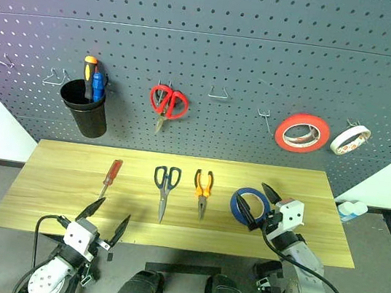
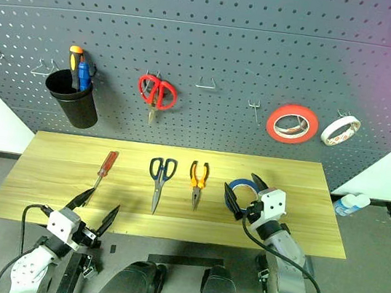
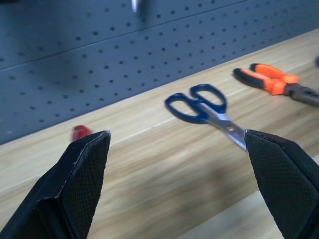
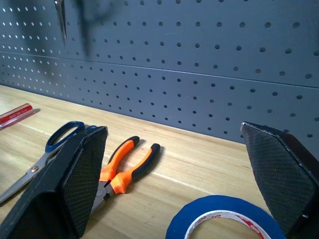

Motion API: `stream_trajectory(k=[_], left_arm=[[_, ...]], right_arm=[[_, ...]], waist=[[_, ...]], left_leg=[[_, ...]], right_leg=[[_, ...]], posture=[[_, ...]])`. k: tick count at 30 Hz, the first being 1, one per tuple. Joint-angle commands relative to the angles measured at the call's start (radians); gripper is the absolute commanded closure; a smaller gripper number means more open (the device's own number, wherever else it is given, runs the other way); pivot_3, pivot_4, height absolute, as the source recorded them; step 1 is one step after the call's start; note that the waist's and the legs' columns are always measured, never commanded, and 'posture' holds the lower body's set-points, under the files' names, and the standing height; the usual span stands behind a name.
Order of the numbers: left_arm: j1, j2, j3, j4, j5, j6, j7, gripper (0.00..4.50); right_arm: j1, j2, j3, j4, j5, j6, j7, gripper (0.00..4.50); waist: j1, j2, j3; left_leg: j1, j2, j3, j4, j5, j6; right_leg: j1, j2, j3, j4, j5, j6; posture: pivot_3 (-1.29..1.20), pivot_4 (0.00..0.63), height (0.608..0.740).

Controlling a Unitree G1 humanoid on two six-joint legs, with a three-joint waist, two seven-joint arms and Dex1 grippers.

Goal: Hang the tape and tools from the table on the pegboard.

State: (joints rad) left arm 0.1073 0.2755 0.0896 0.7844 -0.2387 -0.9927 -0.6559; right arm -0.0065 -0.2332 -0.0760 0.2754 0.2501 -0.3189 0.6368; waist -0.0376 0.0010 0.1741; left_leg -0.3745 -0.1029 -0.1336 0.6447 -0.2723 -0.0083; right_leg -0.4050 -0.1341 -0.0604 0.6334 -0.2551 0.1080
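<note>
Grippers come first: our left gripper (image 1: 106, 219) hangs spread at the near edge of the light wooden table (image 1: 48, 198), our right gripper (image 1: 259, 202) gapes over the blue tape roll (image 1: 244, 202), holding nothing. Beyond lie the red-handled screwdriver (image 1: 111, 174), dark-looped scissors (image 1: 165, 186) and orange-and-black pliers (image 1: 202, 188). Our right wrist view reveals the tape's pale printed core (image 4: 224, 224). Farthest stands the dark grey pegboard (image 1: 269, 47).

The table (image 1: 63, 193) is grained light wood, the pegboard (image 1: 268, 54) matt perforated grey, the pliers (image 1: 203, 184) orange-gripped metal.
</note>
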Motion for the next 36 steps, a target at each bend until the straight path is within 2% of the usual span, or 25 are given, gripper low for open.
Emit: stream_trajectory(k=[1, 2, 3, 5, 7, 10, 12, 15, 18, 28, 36], left_arm=[[-0.006, 0.002, -0.018, -0.005, -0.077, 0.037, -0.133, 0.03], [-0.008, -0.002, -0.017, -0.005, -0.093, 0.053, -0.162, 0.03], [-0.010, 0.038, -0.025, -0.155, -0.125, 0.161, -0.167, 0.03], [-0.052, 0.178, -0.021, -0.549, -0.237, 0.519, -0.121, 0.03], [-0.053, 0.263, -0.017, -0.745, -0.310, 0.731, -0.119, 0.03], [-0.025, 0.310, -0.005, -0.828, -0.352, 0.863, -0.138, 0.03], [-0.016, 0.322, 0.004, -0.846, -0.358, 0.906, -0.165, 0.03], [-0.005, 0.327, 0.017, -0.854, -0.349, 0.927, -0.209, 0.03], [0.006, 0.321, 0.035, -0.844, -0.358, 0.949, -0.248, 0.03], [0.041, 0.322, 0.034, -0.808, -0.266, 0.894, -0.333, 0.03], [0.072, 0.343, 0.051, -0.832, -0.302, 0.944, -0.437, 0.03]], right_arm=[[-0.013, 0.002, 0.000, -0.006, 0.014, -0.015, 0.011, 0.00], [-0.014, 0.002, -0.001, -0.005, 0.017, -0.014, 0.012, 0.00], [-0.015, 0.001, -0.002, -0.002, 0.015, -0.015, 0.014, 0.00], [-0.016, -0.001, -0.003, 0.004, 0.015, -0.018, 0.017, 0.00], [-0.019, -0.002, -0.004, 0.009, 0.015, -0.020, 0.020, 0.00], [-0.021, -0.001, -0.005, 0.012, 0.015, -0.024, 0.024, 0.00], [-0.024, -0.002, -0.005, 0.016, 0.015, -0.026, 0.027, 0.00], [-0.026, -0.001, -0.006, 0.017, 0.017, -0.026, 0.026, 0.00], [-0.027, -0.002, -0.004, 0.018, 0.013, -0.027, 0.028, 0.00], [-0.032, 0.000, -0.005, 0.022, 0.016, -0.030, 0.031, 0.00], [-0.034, -0.035, 0.005, 0.016, 0.022, -0.007, 0.089, 0.00]], waist=[[0.000, 0.000, 0.000], [0.000, 0.000, 0.000], [0.000, 0.000, 0.000], [0.008, -0.009, 0.007], [0.022, -0.010, 0.008], [0.011, 0.013, -0.001], [-0.005, 0.017, -0.004], [-0.009, 0.006, -0.001], [-0.004, 0.006, -0.001], [-0.005, 0.006, -0.001], [-0.002, 0.006, -0.001]], left_leg=[[0.000, 0.000, 0.000, 0.000, 0.000, 0.000], [0.000, 0.000, 0.000, 0.000, 0.000, 0.000], [0.000, 0.000, 0.000, 0.000, 0.000, 0.000], [-0.001, 0.001, 0.000, 0.000, 0.000, 0.000], [-0.003, 0.007, -0.002, 0.001, 0.001, -0.002], [0.001, 0.010, 0.003, -0.001, 0.001, -0.003], [0.004, 0.010, 0.013, -0.003, -0.003, 0.000], [0.004, 0.013, 0.018, -0.008, -0.003, 0.000], [0.002, 0.014, 0.019, -0.010, -0.001, -0.003], [0.003, 0.014, 0.020, -0.008, -0.001, -0.003], [0.002, 0.014, 0.020, -0.009, -0.001, -0.003]], right_leg=[[0.000, 0.000, 0.000, 0.000, 0.000, 0.000], [0.000, 0.000, 0.000, 0.000, 0.000, 0.000], [0.000, 0.000, 0.000, 0.000, 0.000, 0.000], [-0.001, 0.000, 0.000, 0.001, 0.000, -0.001], [-0.003, 0.006, -0.001, 0.001, 0.003, -0.005], [-0.001, 0.011, 0.005, -0.004, 0.003, -0.010], [-0.001, 0.011, 0.013, -0.004, 0.004, -0.007], [-0.008, 0.014, 0.019, -0.003, 0.005, -0.009], [-0.011, 0.015, 0.019, -0.003, 0.006, -0.010], [-0.010, 0.015, 0.020, -0.004, 0.008, -0.013], [-0.010, 0.015, 0.021, -0.004, 0.008, -0.013]], posture=[[-0.09, 0.148, 0.740], [-0.09, 0.148, 0.740], [-0.09, 0.148, 0.740], [-0.08, 0.143, 0.740], [-0.08, 0.141, 0.740], [-0.08, 0.141, 0.740], [-0.09, 0.138, 0.740], [-0.09, 0.136, 0.740], [-0.09, 0.133, 0.740], [-0.09, 0.134, 0.740], [-0.09, 0.139, 0.740]])
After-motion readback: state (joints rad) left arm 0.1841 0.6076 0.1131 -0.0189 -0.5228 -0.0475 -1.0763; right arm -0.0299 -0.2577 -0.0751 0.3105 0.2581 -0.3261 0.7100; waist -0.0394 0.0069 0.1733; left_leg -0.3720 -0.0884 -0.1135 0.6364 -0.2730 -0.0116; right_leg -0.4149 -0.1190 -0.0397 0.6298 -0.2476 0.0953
